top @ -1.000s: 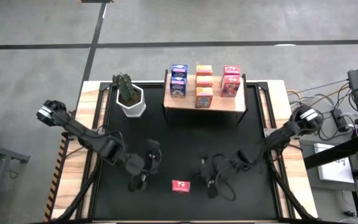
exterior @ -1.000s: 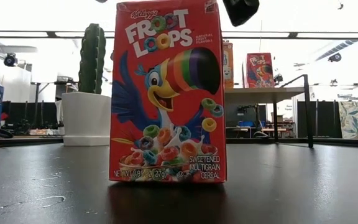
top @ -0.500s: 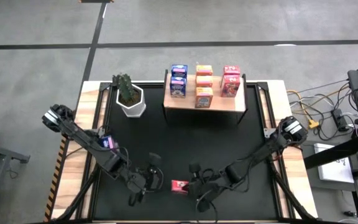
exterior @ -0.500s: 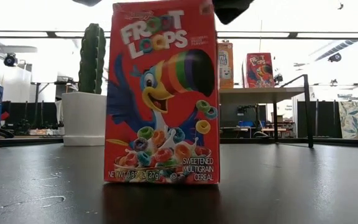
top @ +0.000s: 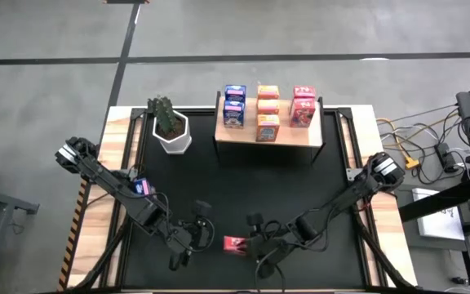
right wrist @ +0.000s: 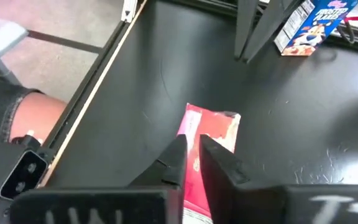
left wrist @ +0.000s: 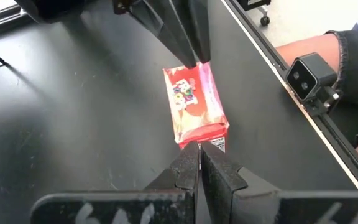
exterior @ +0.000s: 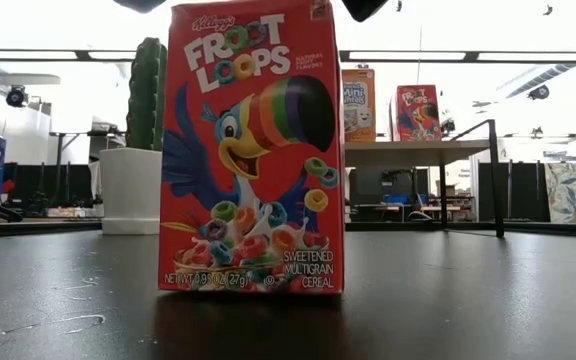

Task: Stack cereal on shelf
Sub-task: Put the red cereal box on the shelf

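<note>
High view: most small cardboard cereal boxes (top: 257, 108) fill the light wooden shelf (top: 269, 133) — one red box (top: 235, 244) stands on the mat between the closed left gripper (top: 196, 236) and the barely parted right gripper (top: 255, 242), neither clamped on it.

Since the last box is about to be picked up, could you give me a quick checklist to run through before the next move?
1. Red box upright on the mat: ok.
2. Right gripper beside the box: ok.
3. Right gripper closed on the box: cannot tell.
4. Left gripper shut, its tips a short way off the box, not gripping it: ok.
5. Free spot on the shelf: ok.
6. Plant pot away from the shelf: ok.
</note>
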